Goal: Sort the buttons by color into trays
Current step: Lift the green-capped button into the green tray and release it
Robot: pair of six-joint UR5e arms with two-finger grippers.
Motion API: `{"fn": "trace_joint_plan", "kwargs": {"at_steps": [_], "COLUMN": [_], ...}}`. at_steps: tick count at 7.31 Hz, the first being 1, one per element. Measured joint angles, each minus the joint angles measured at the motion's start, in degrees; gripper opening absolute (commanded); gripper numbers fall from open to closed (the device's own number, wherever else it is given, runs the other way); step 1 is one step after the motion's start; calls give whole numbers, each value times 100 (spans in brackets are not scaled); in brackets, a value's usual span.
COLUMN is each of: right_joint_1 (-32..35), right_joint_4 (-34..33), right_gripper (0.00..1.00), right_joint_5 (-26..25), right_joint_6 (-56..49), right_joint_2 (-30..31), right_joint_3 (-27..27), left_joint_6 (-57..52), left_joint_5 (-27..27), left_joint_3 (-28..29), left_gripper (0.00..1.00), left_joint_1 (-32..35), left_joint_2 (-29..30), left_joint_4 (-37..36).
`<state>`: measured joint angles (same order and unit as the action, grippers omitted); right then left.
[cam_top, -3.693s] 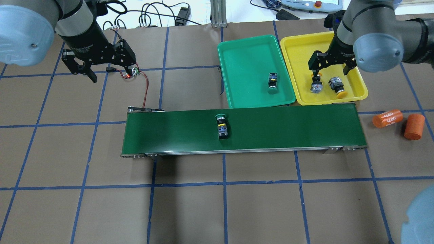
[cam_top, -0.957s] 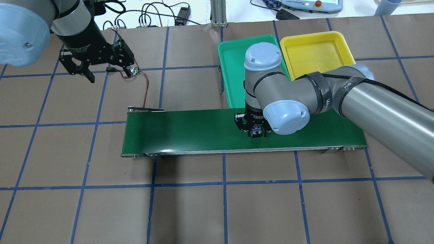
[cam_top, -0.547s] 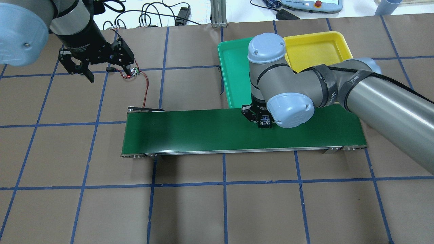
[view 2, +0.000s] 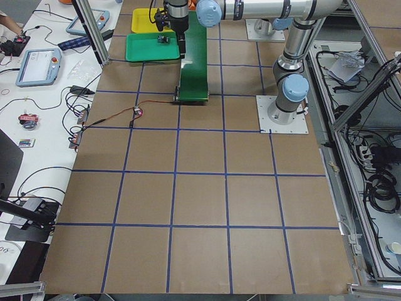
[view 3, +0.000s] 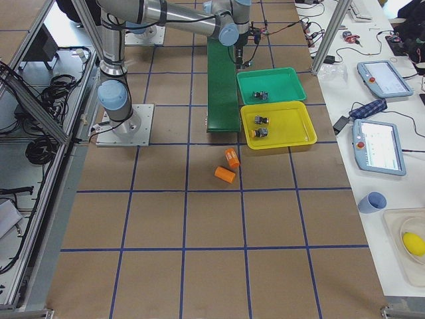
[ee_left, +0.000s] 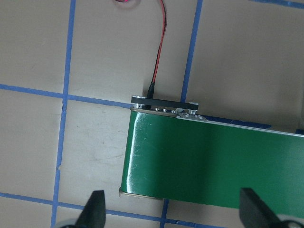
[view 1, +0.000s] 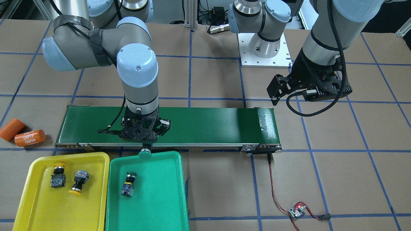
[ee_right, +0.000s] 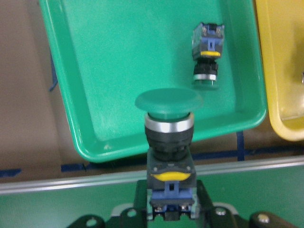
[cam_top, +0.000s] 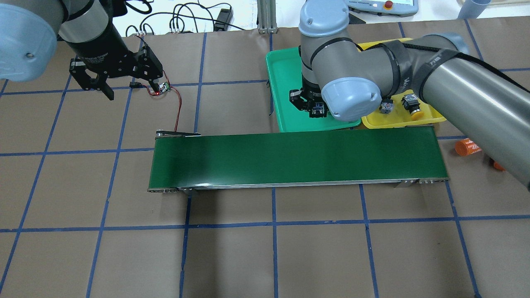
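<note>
The left gripper (ee_left: 173, 211) hangs spread and empty near the end of the conveyor belt (ee_left: 213, 161), well apart, while the right gripper (ee_right: 171, 202) clamps the green button (ee_right: 168, 102) by its body, cap leading lengthwise over the near rim of the green tray (ee_right: 95, 71).

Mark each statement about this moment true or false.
1. The right arm's fingers are shut on a green button. True.
2. The yellow tray holds one button. False: two yellow buttons lie in it.
3. A button rides on the conveyor belt. False: no button shows on it.
4. The left arm's fingers are open and hold nothing. True.
5. The green tray holds another green button. True.
</note>
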<state>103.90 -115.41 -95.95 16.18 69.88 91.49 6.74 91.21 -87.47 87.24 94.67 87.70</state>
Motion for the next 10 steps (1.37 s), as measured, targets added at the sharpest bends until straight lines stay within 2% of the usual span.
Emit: {"fn": "trace_joint_plan", "kwargs": {"at_steps": [1, 2, 3, 4, 6, 7, 8, 10], "right_joint_1": [-5, -13, -25, -46, -131, -157, -178, -233], "right_joint_4": [-360, -860, -1271, -1487, -1518, -1328, -970, 302], "right_gripper": [0, 29, 86, 100, 100, 100, 100, 100], "right_joint_5": [-60, -83, -103, -123, -118, -100, -95, -85], "right_joint_6": [-94, -133, -147, -148, -137, -134, -133, -133], "right_joint_2": [-335, -691, -953, -1088, -1075, -901, -616, 298], "right_joint_3": [-224, -339, -385, -395, -357, -284, -211, -154], "left_joint_6": [2, 3, 3, 3, 3, 3, 3, 3], "left_joint_5": [-8, -17, -22, -28, -24, -17, -15, -19], "left_joint_3": [-2, 2, 7, 9, 11, 11, 11, 11], "left_gripper": [100, 100, 100, 100, 100, 100, 100, 100], "left_joint_1": [-2, -4, -5, -5, -6, -6, -5, -6], "left_joint_2": [0, -3, -5, -4, -12, -21, -25, -28], "left_joint_4": [-1, -4, -6, -9, -14, -11, -10, -16]}}
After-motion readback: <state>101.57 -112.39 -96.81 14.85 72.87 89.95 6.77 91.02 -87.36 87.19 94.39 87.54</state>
